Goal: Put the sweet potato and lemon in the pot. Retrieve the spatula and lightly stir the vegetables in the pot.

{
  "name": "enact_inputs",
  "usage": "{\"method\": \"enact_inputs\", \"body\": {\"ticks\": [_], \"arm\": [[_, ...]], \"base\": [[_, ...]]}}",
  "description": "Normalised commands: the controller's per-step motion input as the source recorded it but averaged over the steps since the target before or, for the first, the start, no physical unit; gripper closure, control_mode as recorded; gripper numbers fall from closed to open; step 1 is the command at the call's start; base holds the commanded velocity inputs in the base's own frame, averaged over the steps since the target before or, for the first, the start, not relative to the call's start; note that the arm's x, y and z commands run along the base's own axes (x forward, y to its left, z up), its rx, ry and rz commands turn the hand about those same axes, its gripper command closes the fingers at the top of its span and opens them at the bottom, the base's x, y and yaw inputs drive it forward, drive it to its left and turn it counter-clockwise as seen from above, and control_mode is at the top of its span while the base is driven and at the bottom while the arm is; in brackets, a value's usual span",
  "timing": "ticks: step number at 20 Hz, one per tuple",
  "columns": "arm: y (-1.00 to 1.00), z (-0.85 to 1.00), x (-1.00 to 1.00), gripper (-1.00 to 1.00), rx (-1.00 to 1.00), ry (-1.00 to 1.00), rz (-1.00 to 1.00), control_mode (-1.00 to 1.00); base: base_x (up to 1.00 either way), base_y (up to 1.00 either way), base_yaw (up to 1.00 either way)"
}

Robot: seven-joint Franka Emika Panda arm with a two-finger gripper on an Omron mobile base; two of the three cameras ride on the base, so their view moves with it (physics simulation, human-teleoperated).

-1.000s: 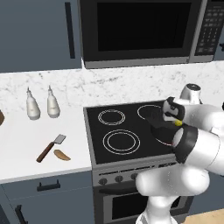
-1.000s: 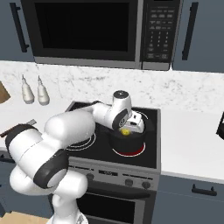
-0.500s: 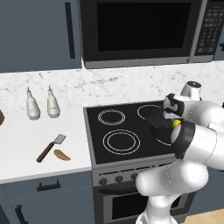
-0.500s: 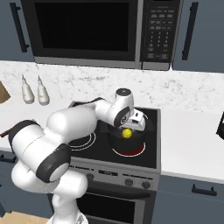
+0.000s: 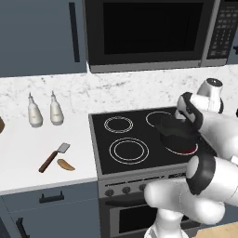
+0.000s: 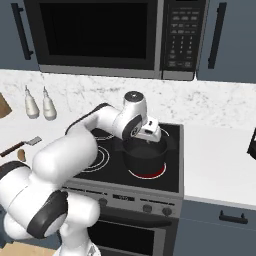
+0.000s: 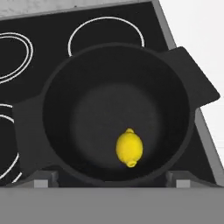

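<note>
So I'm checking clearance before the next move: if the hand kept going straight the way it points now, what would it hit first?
The hand points down into the pot. Going straight on, it would probably meet the lemon lying on the pot's floor, or the floor beside it; depth is hard to judge.

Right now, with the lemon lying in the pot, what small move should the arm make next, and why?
Probably lift the gripper straight up out of the pot. The lemon lies free on its floor, and the sweet potato waits on the counter beside the spatula.
</note>
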Motion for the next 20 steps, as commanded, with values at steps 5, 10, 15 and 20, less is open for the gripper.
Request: {"method": "enact_inputs", "body": {"ticks": [5,10,15,20], "arm": [[0.99,0.92,-0.85,-1.0,-0.07,-0.18,0.0,-1.0],[1.0,0.43,-0.28,-1.0,-0.07,0.03,0.07,-1.0],[1.0,0.07,-0.17,-1.0,-0.04,0.09,0.15,-1.0],[1.0,0.0,-0.28,-1.0,-0.01,0.03,0.17,-1.0]], "base": [[0.0,0.0,0.0],[0.0,0.0,0.0],[0.0,0.0,0.0],[0.0,0.0,0.0]]}}
